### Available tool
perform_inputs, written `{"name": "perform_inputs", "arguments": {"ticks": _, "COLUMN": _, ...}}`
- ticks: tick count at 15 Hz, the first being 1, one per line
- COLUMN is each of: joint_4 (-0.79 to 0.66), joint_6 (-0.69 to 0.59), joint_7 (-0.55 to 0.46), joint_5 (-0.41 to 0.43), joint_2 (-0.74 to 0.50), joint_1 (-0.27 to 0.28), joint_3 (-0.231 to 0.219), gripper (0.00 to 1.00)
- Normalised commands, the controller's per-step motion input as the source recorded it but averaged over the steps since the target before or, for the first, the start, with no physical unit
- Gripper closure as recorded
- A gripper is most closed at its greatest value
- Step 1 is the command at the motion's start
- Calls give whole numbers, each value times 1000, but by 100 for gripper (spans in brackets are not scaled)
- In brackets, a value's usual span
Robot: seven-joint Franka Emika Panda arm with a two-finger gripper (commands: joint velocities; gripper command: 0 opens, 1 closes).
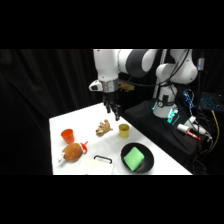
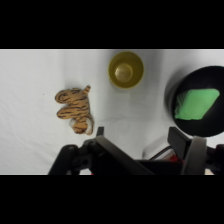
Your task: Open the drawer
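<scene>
Hand: hand (image 1: 114,111) hangs over the back part of the surface, clear of everything; in the wrist view its two fingers (image 2: 187,147) stand apart with nothing between them, so it is open and empty.
Drawer: drawer (image 1: 102,163) sits at the front edge of the surface, well apart from the hand and on the camera's side of it; white face up, thin black bar handle (image 1: 102,159) on it; whether it is pulled out at all cannot be told.
Tiger toy: striped toy (image 1: 103,128) lies just below the hand in the side view, near the fingertips but not touching; in the wrist view (image 2: 75,109) it lies ahead of the fingers.
Yellow cup: cup (image 1: 124,130) stands upright just beside the toy, near the hand.
Plate: black plate (image 1: 145,166) with a green sponge (image 1: 133,158) on it, beside the drawer, farther from the hand than the cup.
Orange cup: cup (image 1: 67,135) upright, well apart from the hand.
Brown plush: plush (image 1: 73,152) lies beside the drawer, in front of the orange cup.
Surface: white surface (image 1: 82,119).
</scene>
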Motion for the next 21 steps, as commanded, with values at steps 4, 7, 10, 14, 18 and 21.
{"name": "perform_inputs", "arguments": {"ticks": 4, "joint_4": 128, "joint_6": 32, "joint_7": 28, "joint_5": -40, "joint_2": 95, "joint_1": -9, "joint_3": 11, "gripper": 0}}
{"name": "perform_inputs", "arguments": {"ticks": 7, "joint_4": 246, "joint_6": 154, "joint_7": -109, "joint_5": -52, "joint_2": 181, "joint_1": 17, "joint_3": 39, "gripper": 0}}
{"name": "perform_inputs", "arguments": {"ticks": 10, "joint_4": 276, "joint_6": 162, "joint_7": -268, "joint_5": -63, "joint_2": 225, "joint_1": 41, "joint_3": 67, "gripper": 0}}
{"name": "perform_inputs", "arguments": {"ticks": 14, "joint_4": 246, "joint_6": 105, "joint_7": -378, "joint_5": -43, "joint_2": 196, "joint_1": 43, "joint_3": 79, "gripper": 0}}
{"name": "perform_inputs", "arguments": {"ticks": 18, "joint_4": 264, "joint_6": 46, "joint_7": -341, "joint_5": -93, "joint_2": 172, "joint_1": 48, "joint_3": 75, "gripper": 0}}
{"name": "perform_inputs", "arguments": {"ticks": 21, "joint_4": 288, "joint_6": 27, "joint_7": -382, "joint_5": -93, "joint_2": 185, "joint_1": 30, "joint_3": 80, "gripper": 0}}
